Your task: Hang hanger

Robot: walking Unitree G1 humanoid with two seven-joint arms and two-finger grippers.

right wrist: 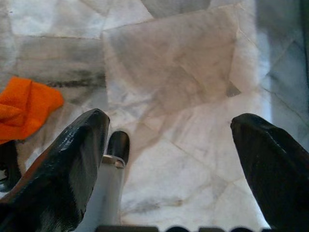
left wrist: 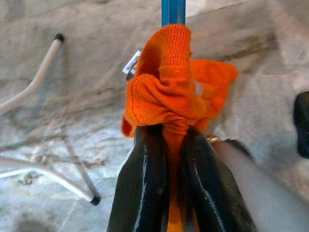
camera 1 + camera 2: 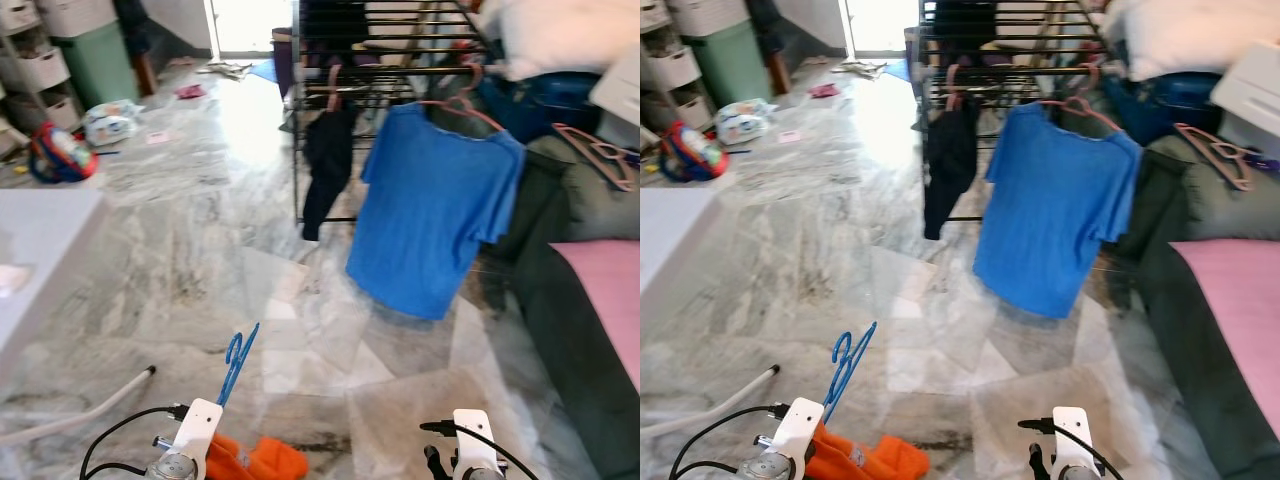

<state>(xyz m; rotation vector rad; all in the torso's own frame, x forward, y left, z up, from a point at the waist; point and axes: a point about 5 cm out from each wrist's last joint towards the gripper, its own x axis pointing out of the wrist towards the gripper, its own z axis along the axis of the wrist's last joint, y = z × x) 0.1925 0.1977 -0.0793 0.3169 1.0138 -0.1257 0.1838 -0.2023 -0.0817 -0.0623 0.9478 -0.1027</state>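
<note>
The blue hanger (image 3: pixel 237 362) with an orange garment (image 2: pixel 169 92) on it is low in front of the robot, well short of the black drying rack (image 3: pixel 380 70) that stands across the marble floor (image 3: pixel 200 250). The left gripper (image 2: pixel 169 145) has its two black fingers pressed together on the bunched orange cloth and the hanger's stem, with the hook sticking up beyond the wrist. So the pick-up looks done — what is left, by my reading, is the whole carry to the rack and the hooking of the hanger over one of its bars.

On the rack's near side a blue T-shirt (image 3: pixel 432 210) already hangs from a pink hanger (image 3: pixel 462 105), and beside it, further toward the robot's left, a dark garment (image 3: pixel 326 165) hangs on another. The rail between and around them seems to offer room, though blur makes the bars hard to separate.

The right gripper (image 1: pixel 169 145) is held low beside the left one, also far from the rack — its fingers stand wide apart over bare floor, holding nothing. To the right of the rack a sofa (image 3: pixel 590 330) carries a spare pink hanger (image 3: pixel 600 155) on its back.
</note>
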